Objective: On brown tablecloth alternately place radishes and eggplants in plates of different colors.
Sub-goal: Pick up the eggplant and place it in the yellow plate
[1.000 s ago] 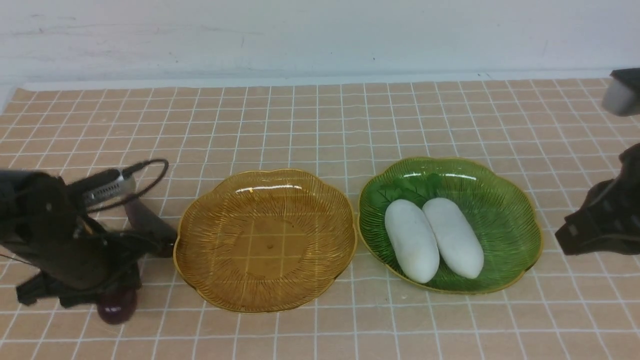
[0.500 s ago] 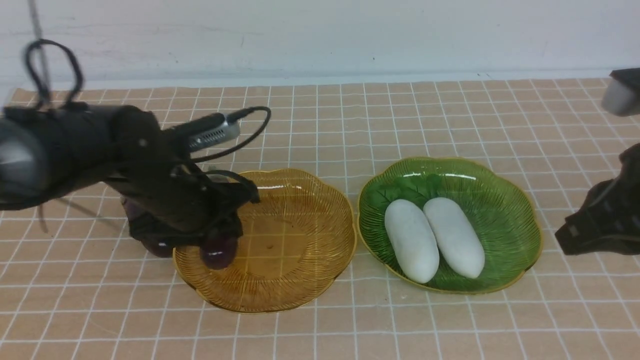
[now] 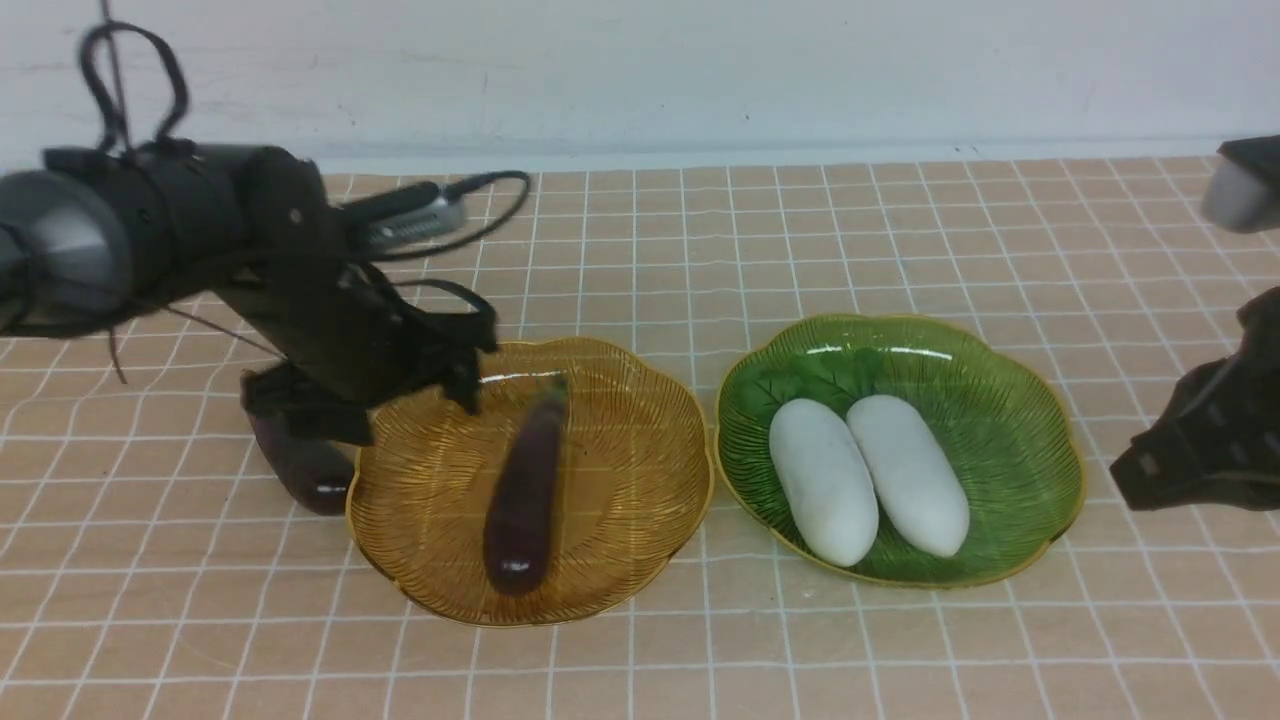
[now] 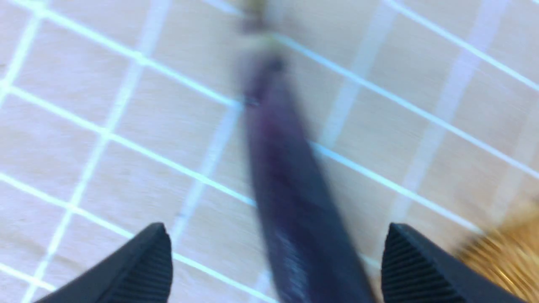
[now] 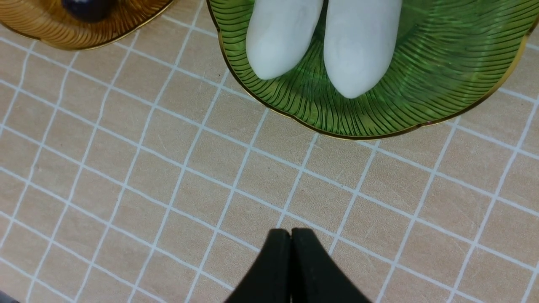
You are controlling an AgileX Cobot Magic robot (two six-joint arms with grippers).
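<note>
The left claw hangs spread wide and holds nothing. Directly below it, lined up with the gap between its jaws, a second eggplant lies on the brown tablecloth covering the counter. The wrist view of it is blurred. Just beside the claw, toward the robot's right, sits the amber plate. A first eggplant lies lengthwise inside it, clear of the claw.

Well beyond the left claw, further to the robot's right, the green plate holds both radishes, which lie side by side and touch. The right claw is pressed together and empty, and it hovers over bare cloth near that plate's edge.

The radish half of the task looks finished. The step in hand appears to be moving the eggplants into the amber plate, with one in and one left. The next move probably calls for lowering the spread left claw around the second eggplant's middle. It would then pinch across the narrow width, lift clear of the plate's rim and lay the eggplant beside the first.
</note>
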